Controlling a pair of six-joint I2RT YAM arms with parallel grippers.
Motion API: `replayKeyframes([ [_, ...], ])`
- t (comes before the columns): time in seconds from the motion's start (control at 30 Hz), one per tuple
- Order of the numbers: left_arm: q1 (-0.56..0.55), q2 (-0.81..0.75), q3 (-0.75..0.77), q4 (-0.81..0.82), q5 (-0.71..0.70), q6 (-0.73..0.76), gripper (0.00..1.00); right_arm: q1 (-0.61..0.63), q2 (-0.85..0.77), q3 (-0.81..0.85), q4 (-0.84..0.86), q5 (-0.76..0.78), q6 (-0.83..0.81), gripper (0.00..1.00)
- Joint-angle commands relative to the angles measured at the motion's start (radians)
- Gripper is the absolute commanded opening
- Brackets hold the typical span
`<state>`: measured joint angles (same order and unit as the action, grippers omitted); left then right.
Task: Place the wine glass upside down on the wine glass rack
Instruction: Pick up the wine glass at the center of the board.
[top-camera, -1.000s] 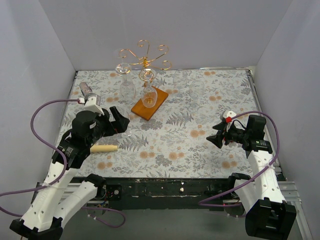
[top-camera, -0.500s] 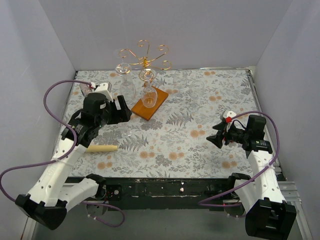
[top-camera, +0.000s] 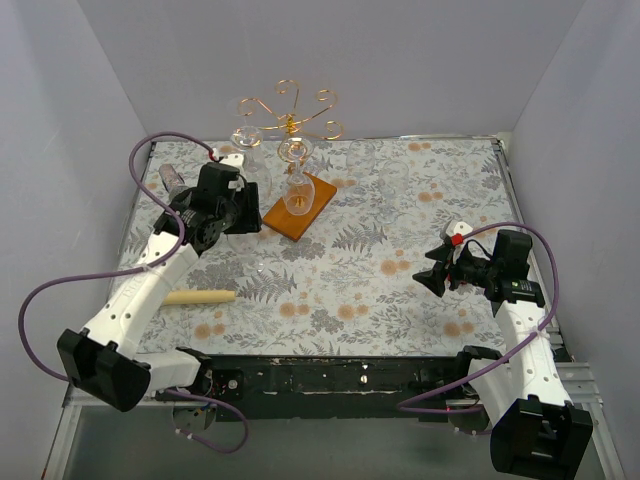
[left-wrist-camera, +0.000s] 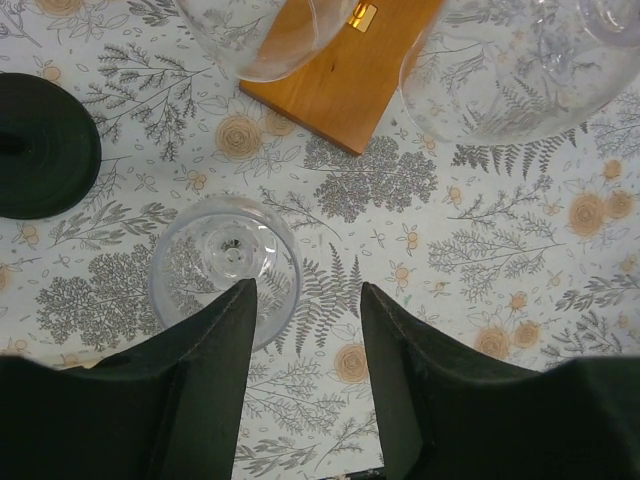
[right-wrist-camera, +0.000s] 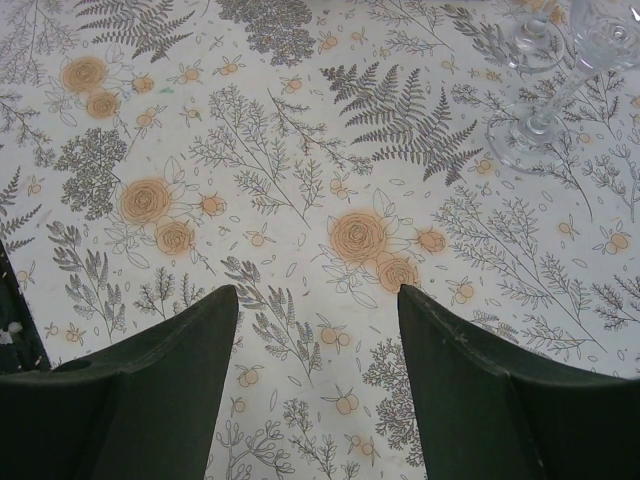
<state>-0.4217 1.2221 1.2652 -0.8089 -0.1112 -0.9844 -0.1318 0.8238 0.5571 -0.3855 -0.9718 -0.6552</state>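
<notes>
Hovers with left gripper (left-wrist-camera: 307, 292), jaws apart, above upright wine glass (left-wrist-camera: 222, 255) beside the rack (left-wrist-camera: 340, 80). Holds right gripper (right-wrist-camera: 318, 295), jaws apart, over tablecloth (right-wrist-camera: 300, 150) at right.

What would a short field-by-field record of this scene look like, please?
left gripper: open, over the edge of the wine glass, which stands on the table
right gripper: open, empty, over bare table
rack: wine glass rack, back left, hanging glasses on it
other: wooden stick, near left
</notes>
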Motion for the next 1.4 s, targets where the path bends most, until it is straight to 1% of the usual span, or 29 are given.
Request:
replayKeyframes([
  [0.0,-0.002,0.028,0.054,-0.027,-0.033,0.043,0.41,-0.006,-0.006,-0.005,0.017,-0.019,-0.012,0.73],
  [0.03,-0.002,0.037,0.057,-0.030,-0.033,0.044,0.36,-0.006,-0.008,-0.006,0.016,-0.019,-0.012,0.73],
  [0.13,-0.002,0.053,0.056,-0.024,-0.022,0.044,0.33,-0.006,-0.006,-0.006,0.016,-0.019,-0.012,0.73],
  [0.27,-0.002,0.076,0.056,-0.027,-0.019,0.043,0.31,-0.006,-0.009,-0.006,0.013,-0.019,-0.014,0.73],
  [0.37,-0.002,0.085,0.057,-0.030,-0.018,0.044,0.24,-0.006,-0.008,-0.005,0.013,-0.019,-0.015,0.73],
  [0.47,-0.002,0.088,0.060,-0.032,-0.013,0.044,0.21,-0.005,-0.009,-0.006,0.013,-0.019,-0.017,0.73],
  [0.63,-0.002,0.105,0.066,-0.045,-0.004,0.047,0.19,-0.005,-0.009,-0.005,0.013,-0.019,-0.018,0.73],
  [0.77,-0.002,0.112,0.065,-0.052,0.007,0.049,0.11,-0.006,-0.009,-0.003,0.013,-0.021,-0.018,0.73],
  [0.87,-0.002,0.113,0.071,-0.055,0.013,0.050,0.01,-0.006,-0.011,-0.005,0.013,-0.021,-0.018,0.73],
  [0.9,-0.002,0.113,0.071,-0.056,0.015,0.052,0.00,-0.006,-0.011,-0.005,0.013,-0.021,-0.020,0.73],
  [1.13,-0.002,0.080,0.083,-0.072,0.050,0.067,0.00,-0.006,-0.012,-0.003,0.013,-0.022,-0.020,0.73],
  [1.37,-0.002,0.008,0.082,-0.090,0.110,0.099,0.00,-0.006,-0.009,-0.005,0.011,-0.025,-0.021,0.73],
])
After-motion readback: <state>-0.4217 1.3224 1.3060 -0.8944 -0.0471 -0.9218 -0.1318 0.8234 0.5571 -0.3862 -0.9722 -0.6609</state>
